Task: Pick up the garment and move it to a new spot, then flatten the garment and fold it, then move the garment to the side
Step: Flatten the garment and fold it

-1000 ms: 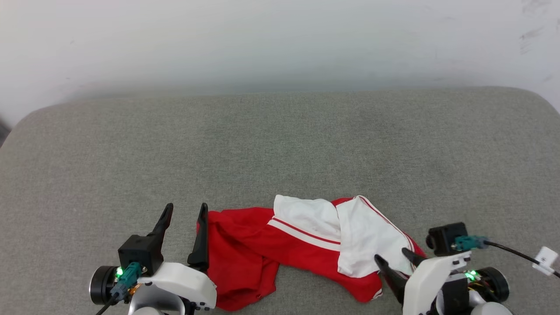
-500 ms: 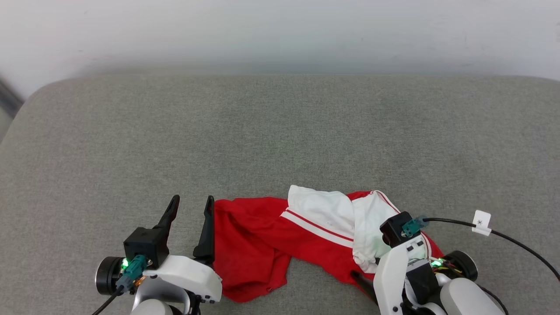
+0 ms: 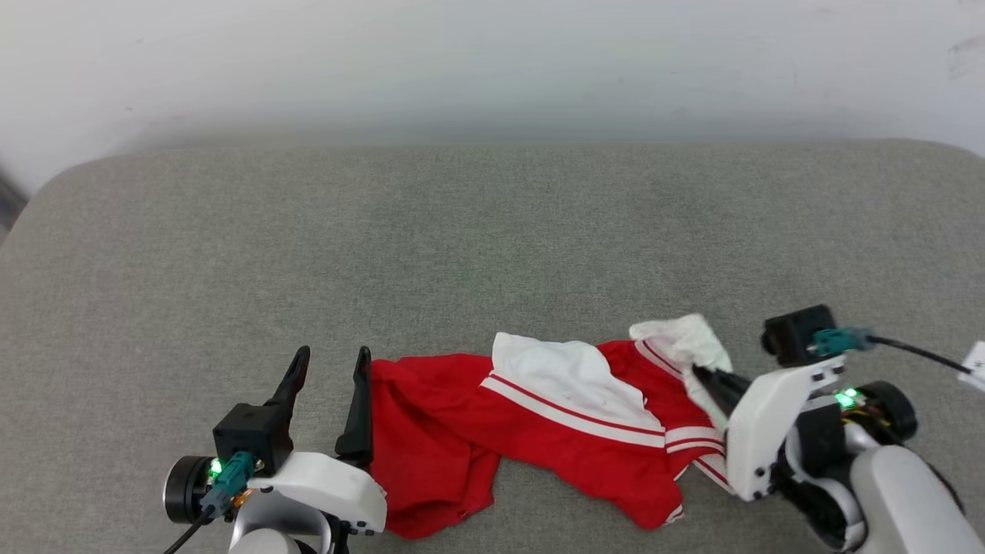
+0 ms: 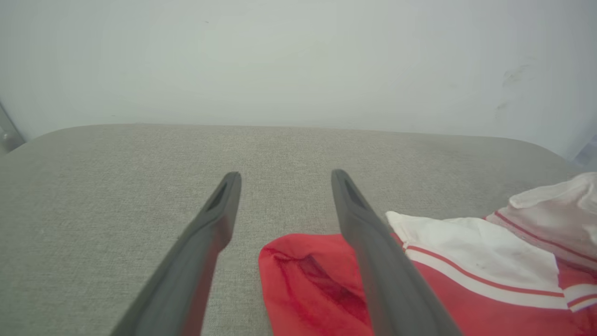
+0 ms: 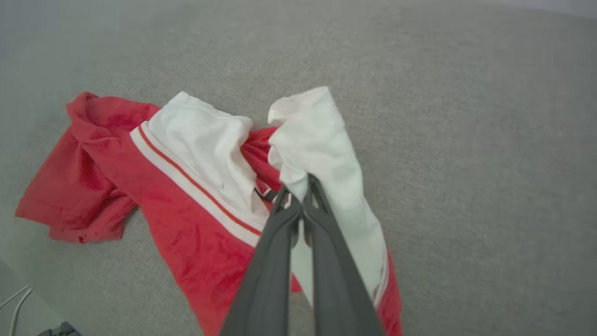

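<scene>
Was a red garment [image 3: 569, 454] with white sleeves and red-and-white striped trim. Lay crumpled and drawn out sideways on the grey padded surface [image 3: 462, 246], close to its near edge. Had the left end bunched in red folds and one white sleeve [image 3: 681, 338] pinched up at the right end.

Grey woven-fabric padded surface [image 3: 477, 231], rounded far corners, fine even weave, runs side to side. Plain white wall [image 3: 462, 61] directly behind it. Faint dark scuff marks [image 4: 513, 74] on wall, upper rt in left wrist view. Thin white cords [image 5: 18, 293] past surface edge, btm-left of right wrist view.
</scene>
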You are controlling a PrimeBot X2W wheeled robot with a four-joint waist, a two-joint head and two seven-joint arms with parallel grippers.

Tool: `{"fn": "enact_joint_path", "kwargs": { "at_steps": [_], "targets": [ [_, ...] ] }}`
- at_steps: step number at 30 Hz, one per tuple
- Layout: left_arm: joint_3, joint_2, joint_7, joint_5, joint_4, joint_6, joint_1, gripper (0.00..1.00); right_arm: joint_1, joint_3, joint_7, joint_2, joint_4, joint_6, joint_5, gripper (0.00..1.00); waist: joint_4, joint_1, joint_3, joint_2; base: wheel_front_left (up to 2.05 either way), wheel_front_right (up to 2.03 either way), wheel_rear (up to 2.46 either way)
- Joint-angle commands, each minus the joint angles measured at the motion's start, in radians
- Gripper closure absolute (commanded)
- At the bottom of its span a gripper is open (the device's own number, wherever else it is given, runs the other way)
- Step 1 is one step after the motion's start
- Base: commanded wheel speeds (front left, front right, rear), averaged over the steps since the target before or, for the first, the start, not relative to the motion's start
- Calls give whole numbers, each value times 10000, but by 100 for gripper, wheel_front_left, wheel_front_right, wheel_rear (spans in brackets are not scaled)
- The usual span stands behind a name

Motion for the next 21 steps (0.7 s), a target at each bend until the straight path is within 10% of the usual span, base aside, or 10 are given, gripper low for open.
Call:
{"fn": "enact_joint_path", "kwargs": {
  "at_steps": [1, 14, 15, 16, 17, 21],
  "targets": [
    [-9, 22, -20, -30, -37, 7, 36, 0, 87, -314, -91, 22, -38, -4, -89, 100, -40, 0, 7, 0, 0, 0, 0],
    [-49, 140, 40, -58, -106, 47, -5, 0, 1258, -5723, -877, 756, 1473, -3, -705, 100, -42, 0, 175, 0, 0, 0, 0],
    [-37, 159, 44, -67, -109, 55, 6, 0, 1369, -5837, -939, 804, 1734, -3, -791, 80, -53, 0, 172, 0, 0, 0, 0],
    [-40, 169, 53, -55, -111, 55, 16, 0, 1378, -5918, -1075, 865, 1968, -3, -784, 24, -59, 0, 177, 0, 0, 0, 0],
    [-46, 173, 54, -58, -112, 52, 9, 0, 1319, -5918, -1269, 907, 2124, -3, -742, 0, -64, 0, 189, 0, 0, 0, 0],
    [-55, 204, 74, -75, -102, 61, -19, 0, 1110, -5854, -2547, 1076, 2157, -3, -637, 0, -102, 0, 145, 0, 0, 0, 0]
  ]
}}
